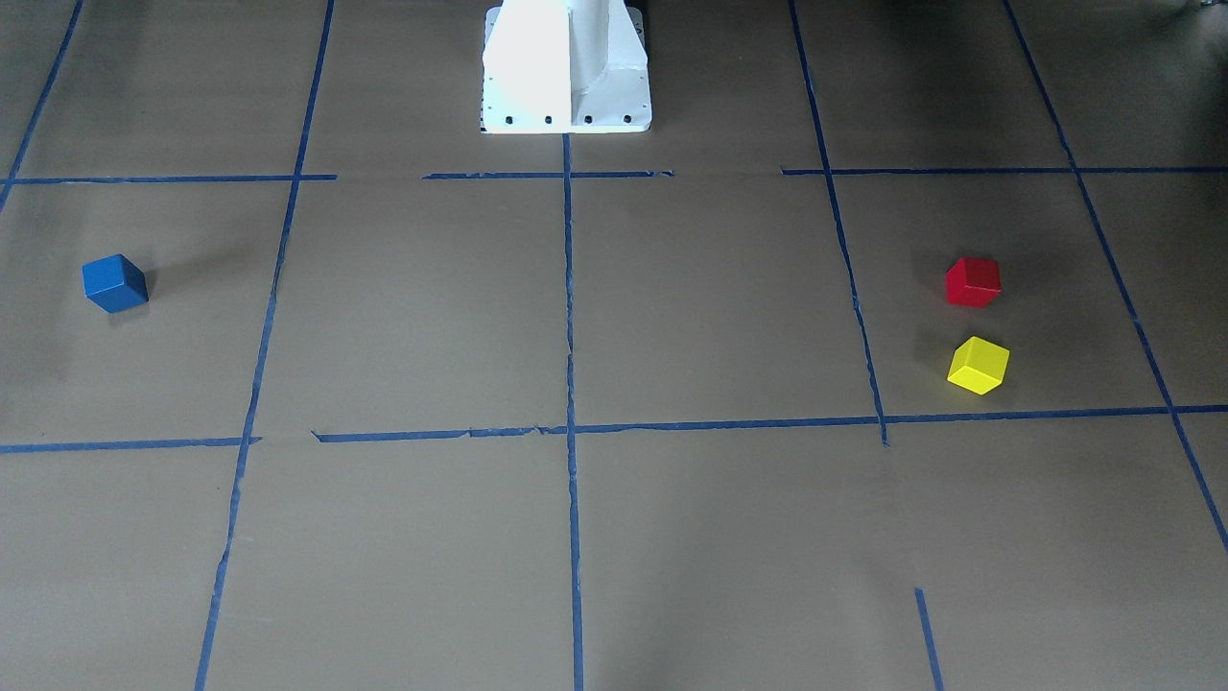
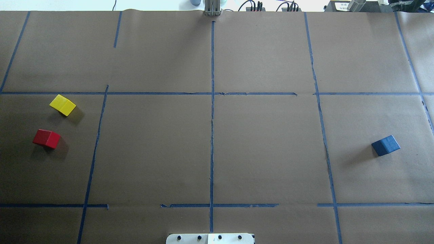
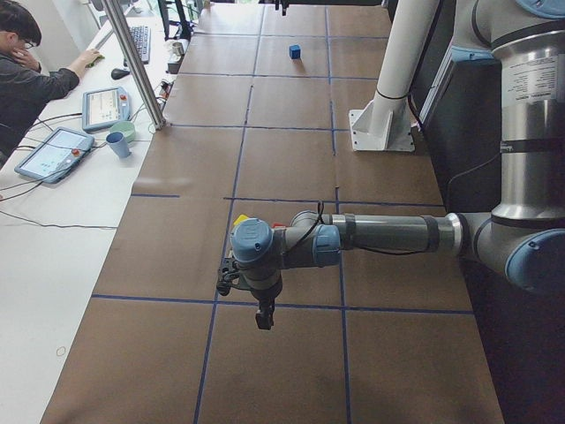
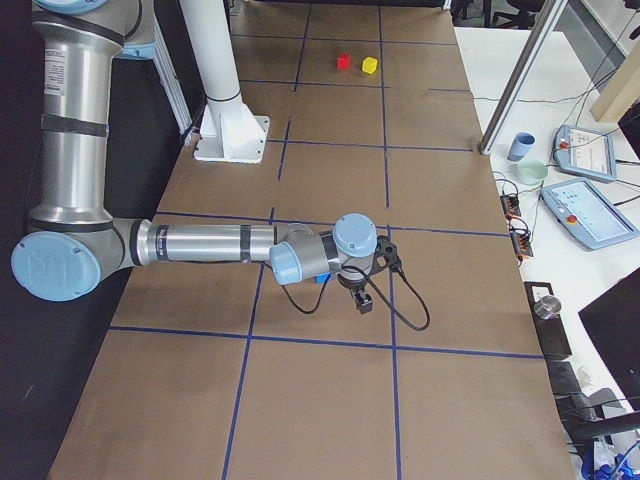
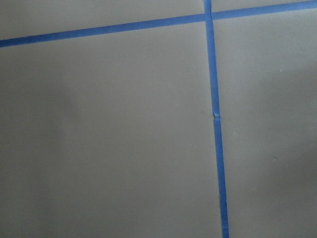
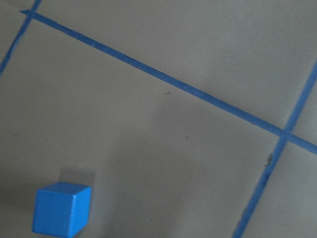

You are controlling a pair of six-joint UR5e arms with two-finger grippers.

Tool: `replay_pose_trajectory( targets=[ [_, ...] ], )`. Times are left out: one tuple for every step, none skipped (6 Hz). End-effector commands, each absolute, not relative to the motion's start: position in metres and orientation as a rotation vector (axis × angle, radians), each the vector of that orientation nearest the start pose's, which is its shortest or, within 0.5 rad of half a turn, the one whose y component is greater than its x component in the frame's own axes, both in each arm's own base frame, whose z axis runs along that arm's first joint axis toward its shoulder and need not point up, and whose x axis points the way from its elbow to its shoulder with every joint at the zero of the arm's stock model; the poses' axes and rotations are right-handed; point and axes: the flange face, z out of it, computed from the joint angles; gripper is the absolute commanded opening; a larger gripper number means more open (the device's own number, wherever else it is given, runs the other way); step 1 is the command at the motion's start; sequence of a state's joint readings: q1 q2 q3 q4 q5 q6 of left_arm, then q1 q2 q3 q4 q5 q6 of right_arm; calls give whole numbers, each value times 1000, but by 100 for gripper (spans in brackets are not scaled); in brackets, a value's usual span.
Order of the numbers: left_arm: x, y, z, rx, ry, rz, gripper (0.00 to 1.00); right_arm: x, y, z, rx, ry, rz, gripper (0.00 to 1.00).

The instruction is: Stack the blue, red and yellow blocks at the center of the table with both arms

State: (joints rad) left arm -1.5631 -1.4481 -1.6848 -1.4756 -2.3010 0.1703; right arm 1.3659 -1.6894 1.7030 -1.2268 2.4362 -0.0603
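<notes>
Near the right edge of the table (image 2: 264, 152): blue block (image 2: 386, 145).
Left edge: red block (image 2: 46, 139) near yellow block (image 2: 62, 105), apart.
Left gripper (image 3: 263, 320), right gripper (image 4: 364, 304): I cannot tell either's spread (side views only).

No legible txt anywhere; label (image 2: 340, 5) at table's far edge & tablet screens (image 3: 104, 106) too small/blurry.

blue block (image 1: 115, 283) far from red block (image 1: 973, 281), yellow block (image 1: 978, 366)
</notes>
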Motion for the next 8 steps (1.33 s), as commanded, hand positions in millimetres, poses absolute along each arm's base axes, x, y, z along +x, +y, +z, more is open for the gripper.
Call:
replay_pose_trajectory(
  targets=[
    [-64, -432, 672, -42, 736, 131, 100, -95, -437, 593, 272, -907, -319, 100],
    [-64, -432, 672, -42, 736, 131, 100, -122, -430, 594, 271, -881, -291, 100],
    [-64, -431, 673, -43, 736, 131, 100, -145, -425, 592, 261, -878, -278, 100],
    [-64, -431, 673, -43, 736, 131, 100, -167, -419, 590, 253, -862, -267, 100],
    [-64, -431, 673, -43, 736, 131, 100, -179, -416, 590, 254, -842, -275, 100],
    [-64, -431, 673, -43, 736, 131, 100, -180, -415, 588, 255, -844, -279, 100],
    [-64, -431, 673, -43, 736, 131, 100, -183, -406, 597, 234, -836, -288, 100],
    [-63, -432, 672, -41, 736, 133, 100, -186, -397, 604, 216, -826, -298, 100]
  ],
)
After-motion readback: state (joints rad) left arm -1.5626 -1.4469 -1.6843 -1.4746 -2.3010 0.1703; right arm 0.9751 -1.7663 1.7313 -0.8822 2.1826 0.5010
